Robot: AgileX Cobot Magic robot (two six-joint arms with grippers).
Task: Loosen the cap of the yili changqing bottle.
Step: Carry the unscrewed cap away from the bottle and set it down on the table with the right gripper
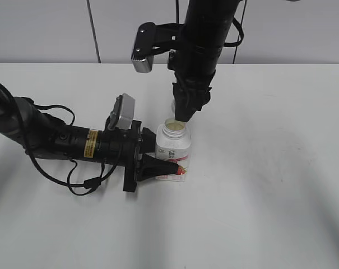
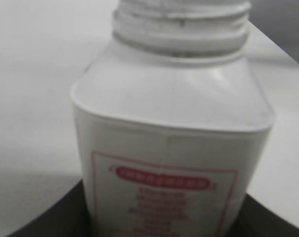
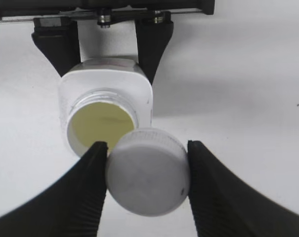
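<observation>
The bottle [image 1: 172,147] stands upright on the white table [image 1: 270,168], its body clamped between the closed jaws of the left gripper [image 1: 168,166]. The right gripper [image 3: 147,163] pinches the cap [image 3: 148,172] by its rim, already off the open neck and tilted beside it. It seems best to keep it level and lift straight, with the left grip firm so nothing tips
</observation>
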